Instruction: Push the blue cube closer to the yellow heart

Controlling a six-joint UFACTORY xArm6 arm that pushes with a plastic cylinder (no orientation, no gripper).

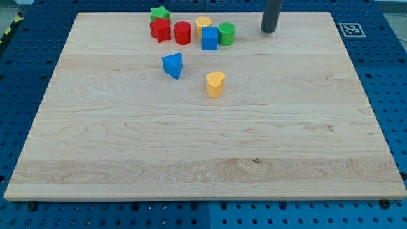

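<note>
The blue cube [209,38] stands near the view's top, in a cluster, touching a yellow block [203,24] behind it and a green cylinder [226,33] at its right. The yellow heart [215,83] lies below the cube, toward the board's middle, apart from it. My tip [268,29] is a dark rod end at the view's top, to the right of the green cylinder and apart from every block.
A red cylinder [182,32], a red star-like block [160,29] and a green star [159,13] sit at the cluster's left. A blue triangular block [172,65] lies left of the yellow heart. The wooden board [203,165] rests on a blue pegboard table.
</note>
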